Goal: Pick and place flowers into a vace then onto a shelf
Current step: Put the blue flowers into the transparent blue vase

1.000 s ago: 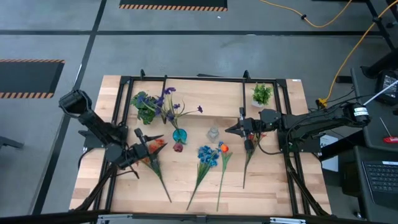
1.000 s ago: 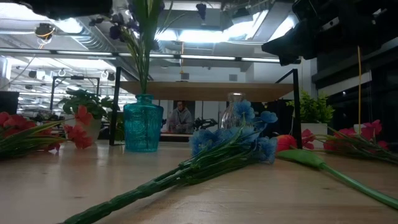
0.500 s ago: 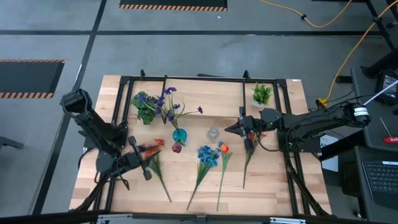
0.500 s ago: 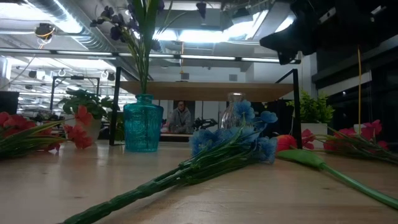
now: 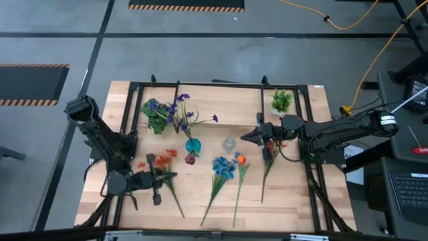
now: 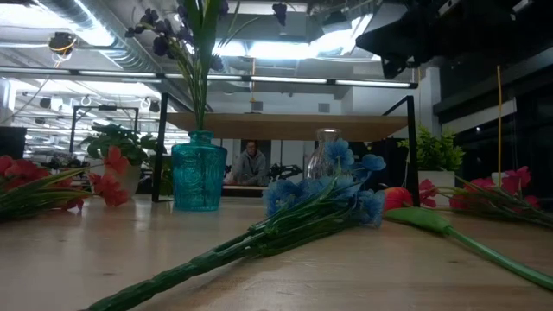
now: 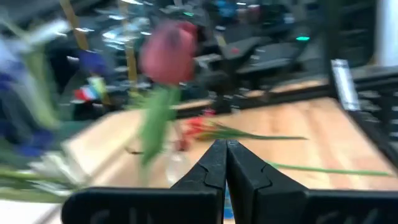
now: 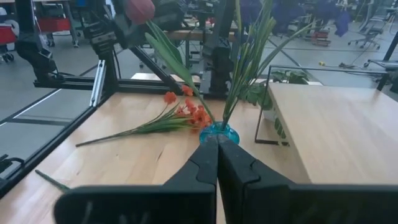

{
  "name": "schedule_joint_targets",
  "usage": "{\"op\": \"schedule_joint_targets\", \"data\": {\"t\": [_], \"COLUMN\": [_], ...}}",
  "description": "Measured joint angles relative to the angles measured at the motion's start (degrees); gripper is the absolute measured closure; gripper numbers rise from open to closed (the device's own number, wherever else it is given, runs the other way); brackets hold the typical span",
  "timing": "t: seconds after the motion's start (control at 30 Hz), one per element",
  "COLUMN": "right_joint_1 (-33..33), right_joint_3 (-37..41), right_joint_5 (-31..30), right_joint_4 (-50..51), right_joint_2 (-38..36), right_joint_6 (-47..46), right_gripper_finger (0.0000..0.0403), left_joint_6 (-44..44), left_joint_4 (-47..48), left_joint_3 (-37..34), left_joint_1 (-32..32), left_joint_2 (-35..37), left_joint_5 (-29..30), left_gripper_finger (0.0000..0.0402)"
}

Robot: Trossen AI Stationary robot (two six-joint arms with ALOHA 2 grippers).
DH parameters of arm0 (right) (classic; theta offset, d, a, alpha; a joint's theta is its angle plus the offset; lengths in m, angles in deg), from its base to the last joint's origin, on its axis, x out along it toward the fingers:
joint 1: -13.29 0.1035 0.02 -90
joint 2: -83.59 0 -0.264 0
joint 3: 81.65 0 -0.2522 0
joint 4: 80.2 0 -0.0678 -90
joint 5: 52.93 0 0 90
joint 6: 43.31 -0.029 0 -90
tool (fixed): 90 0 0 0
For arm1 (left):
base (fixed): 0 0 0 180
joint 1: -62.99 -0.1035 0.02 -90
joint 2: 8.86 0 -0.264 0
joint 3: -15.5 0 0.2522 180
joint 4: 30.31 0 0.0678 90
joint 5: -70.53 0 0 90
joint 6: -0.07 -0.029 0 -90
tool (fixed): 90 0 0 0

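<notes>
The left gripper (image 5: 166, 178) sits over the front-left part of the light wooden tabletop (image 5: 287, 194), pointing toward the table's middle. Its fingers (image 7: 214, 163) are pressed together with nothing between them. Just beside it lies a green-stemmed spray of red-orange blooms (image 5: 160, 161), flat on the table and not gripped.

The right gripper (image 5: 245, 138) is near the table's middle, pointing toward the left arm. Its fingers (image 8: 208, 158) are likewise closed tip to tip and empty (the right wrist view shows this directly).

A teal ribbed glass vase (image 5: 192, 144) stands upright near the table's middle, in front of the low light wooden shelf on black legs (image 5: 227, 100). It holds tall green stems with purple blooms (image 5: 180, 107). A dark red bud (image 5: 190, 158) on a tall stem also stands in the vase. A small clear glass vase (image 5: 229, 143) stands between the teal vase and the right gripper.

The other flowers lie flat on the tabletop:
- a blue-bloomed spray (image 5: 223, 167);
- an orange bud on a long stem (image 5: 241, 159);
- a red-bloomed spray (image 5: 271, 150) under the right arm.
</notes>
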Motion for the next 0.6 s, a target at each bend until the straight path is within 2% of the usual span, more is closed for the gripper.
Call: {"op": "schedule_joint_targets", "data": {"t": [0.17, 0.33, 0.47, 0.6], "right_joint_1": [0.00, 0.00, 0.00, 0.00], "right_joint_3": [-0.02, -0.02, -0.02, -0.02], "right_joint_5": [0.00, 0.00, 0.00, 0.00], "right_joint_4": [0.05, 0.24, 0.28, 0.55], "right_joint_2": [0.00, 0.00, 0.00, 0.02], "right_joint_6": [-1.29, -1.18, 0.54, 1.58], "right_gripper_finger": [0.0398, 0.0398, 0.0398, 0.0398], "left_joint_6": [15.85, 25.99, 32.79, 35.24], "left_joint_4": [11.49, 24.42, 34.73, 38.41], "left_joint_3": [0.00, 3.45, 8.25, 13.09], "left_joint_1": [-4.04, -9.25, -13.58, -16.10], "left_joint_2": [-0.02, -0.04, -1.75, -7.27], "left_joint_5": [-8.94, -18.59, -27.51, -32.92], "left_gripper_finger": [0.0400, 0.0400, 0.0400, 0.0400]}}
